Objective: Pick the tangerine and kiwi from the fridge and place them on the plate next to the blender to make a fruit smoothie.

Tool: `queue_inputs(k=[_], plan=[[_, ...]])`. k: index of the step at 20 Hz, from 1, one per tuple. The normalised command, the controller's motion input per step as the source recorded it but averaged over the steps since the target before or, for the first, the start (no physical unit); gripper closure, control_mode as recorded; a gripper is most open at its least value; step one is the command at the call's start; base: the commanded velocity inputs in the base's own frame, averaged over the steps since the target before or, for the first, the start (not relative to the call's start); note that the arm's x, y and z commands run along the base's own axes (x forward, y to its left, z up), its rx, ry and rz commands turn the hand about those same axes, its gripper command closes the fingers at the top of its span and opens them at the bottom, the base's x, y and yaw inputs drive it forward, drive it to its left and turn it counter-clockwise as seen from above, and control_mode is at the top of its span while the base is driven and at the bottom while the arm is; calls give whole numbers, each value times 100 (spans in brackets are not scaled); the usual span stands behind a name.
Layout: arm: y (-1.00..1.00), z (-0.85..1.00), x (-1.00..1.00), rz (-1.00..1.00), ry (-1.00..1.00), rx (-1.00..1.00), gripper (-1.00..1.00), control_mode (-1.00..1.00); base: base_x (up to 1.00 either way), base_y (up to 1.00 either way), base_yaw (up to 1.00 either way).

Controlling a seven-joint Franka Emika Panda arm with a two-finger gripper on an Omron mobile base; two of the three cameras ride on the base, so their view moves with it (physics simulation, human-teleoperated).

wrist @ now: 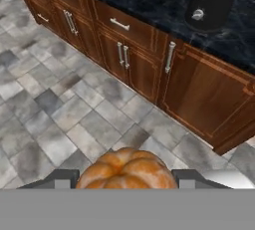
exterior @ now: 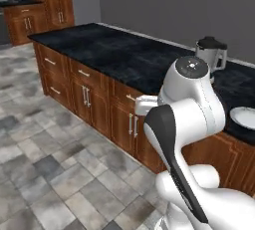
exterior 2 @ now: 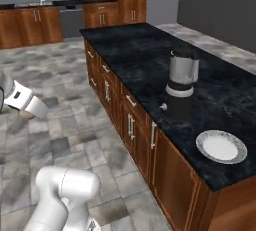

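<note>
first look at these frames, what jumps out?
The tangerine sits big at the bottom of the hand view, gripped in the tool above the tiled floor. On the dark counter, the blender stands a little way from the bare white plate, which lies near the counter's end.

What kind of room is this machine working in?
A kitchen, computer-rendered by the look of it. A long dark stone counter runs over wooden cabinets with drawers, a blender and a white plate stand on it, and the floor is grey tile.
</note>
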Motion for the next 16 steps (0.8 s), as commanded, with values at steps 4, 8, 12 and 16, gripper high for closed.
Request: queue_inputs(k=[4,8,12,16], plan=[[0,0,0,0,0,0,100,100,42,0,-67],[0,0,0,0,0,0,100,100,48,0,-69],[0,0,0,0,0,0,100,100,53,0,-70],[0,0,0,0,0,0,100,100,56,0,-70]])
